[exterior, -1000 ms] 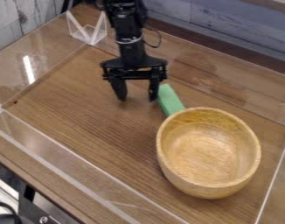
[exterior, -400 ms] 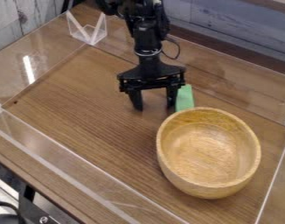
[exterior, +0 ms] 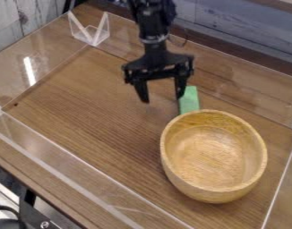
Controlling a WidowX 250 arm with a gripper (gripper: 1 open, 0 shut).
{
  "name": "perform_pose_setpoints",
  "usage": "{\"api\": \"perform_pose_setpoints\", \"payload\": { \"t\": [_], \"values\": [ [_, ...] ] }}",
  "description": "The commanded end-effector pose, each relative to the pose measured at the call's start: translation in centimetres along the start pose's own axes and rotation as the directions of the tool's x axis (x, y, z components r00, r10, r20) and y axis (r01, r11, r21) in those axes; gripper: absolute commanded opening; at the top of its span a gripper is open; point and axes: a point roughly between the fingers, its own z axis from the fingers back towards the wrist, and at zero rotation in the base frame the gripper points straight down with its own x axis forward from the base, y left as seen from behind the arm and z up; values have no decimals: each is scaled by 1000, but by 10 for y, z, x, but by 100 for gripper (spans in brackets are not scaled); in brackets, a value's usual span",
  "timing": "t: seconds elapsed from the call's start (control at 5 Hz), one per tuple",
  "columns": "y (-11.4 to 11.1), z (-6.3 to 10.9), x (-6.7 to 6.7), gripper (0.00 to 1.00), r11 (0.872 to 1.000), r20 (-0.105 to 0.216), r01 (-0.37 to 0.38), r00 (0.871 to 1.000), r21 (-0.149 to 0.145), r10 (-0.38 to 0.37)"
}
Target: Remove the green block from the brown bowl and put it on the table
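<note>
The green block (exterior: 189,100) lies flat on the table (exterior: 77,116), just beyond the far rim of the brown bowl (exterior: 214,156). The bowl is empty and sits at the right front. My gripper (exterior: 160,92) hangs above the table just left of the block, pointing down with its black fingers spread open and nothing between them. The right finger partly overlaps the block's far end in this view.
Low clear acrylic walls (exterior: 41,54) ring the tabletop. A small clear stand (exterior: 89,31) sits at the far left corner. Bare wood stretches left and in front of the bowl.
The gripper has risen and shifted right, away from the table surface, staying open. The green block stays on the table by the bowl's rim.
</note>
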Motion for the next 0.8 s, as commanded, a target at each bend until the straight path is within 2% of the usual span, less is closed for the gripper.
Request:
{"api": "perform_pose_setpoints", "payload": {
  "t": [0.0, 0.2, 0.6],
  "values": [
    [-2, 15, 19, 100, 992, 98, -122, 987, -30, 124],
    [2, 6, 23, 100, 976, 120, -214, 969, -22, 216],
    [6, 5, 43, 100, 967, 142, -255, 957, -6, 254]
  ]
}}
